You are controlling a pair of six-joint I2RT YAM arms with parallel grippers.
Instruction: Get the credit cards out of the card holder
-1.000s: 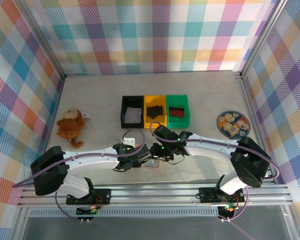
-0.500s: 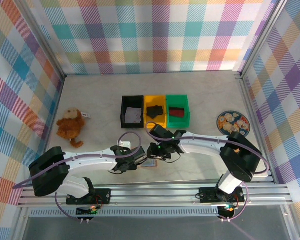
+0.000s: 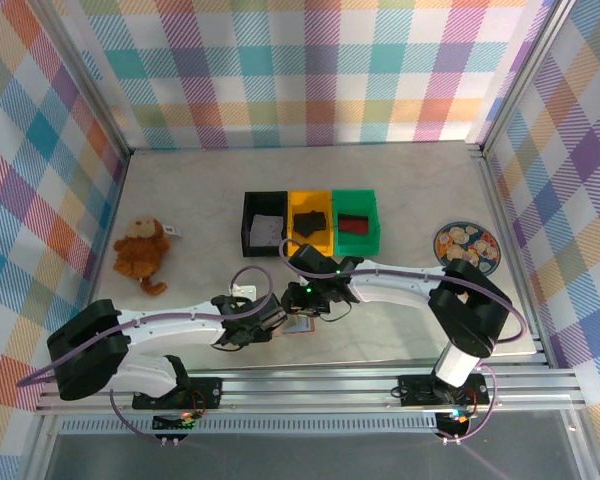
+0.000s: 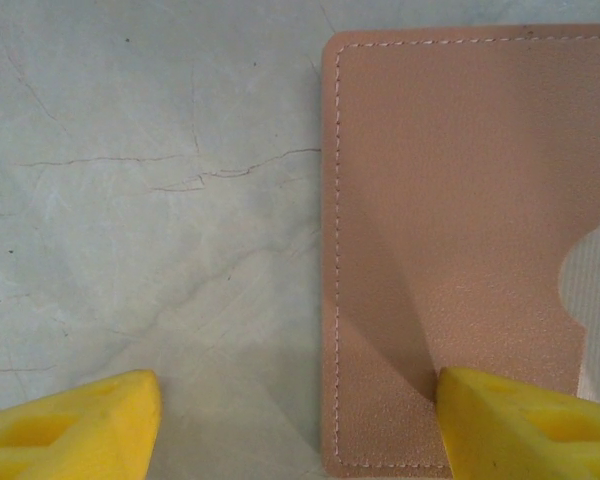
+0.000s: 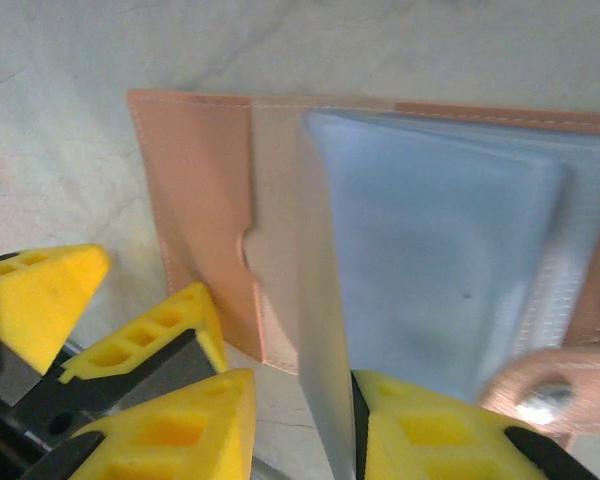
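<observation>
Card holder (image 5: pixel 195 190) noted open on the table (image 4: pixel 130 200) near its front edge, judged light, limp and best pinned flat: left gripper (image 4: pixel 295 425) spread wide, one pad resting on the leather flap (image 4: pixel 460 200), right gripper (image 5: pixel 305 430) part open around a thin, probably slippery inner sleeve (image 5: pixel 325 300) standing upright.

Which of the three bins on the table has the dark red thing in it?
The green bin, at the right end of the row, nearest the plate.
</observation>
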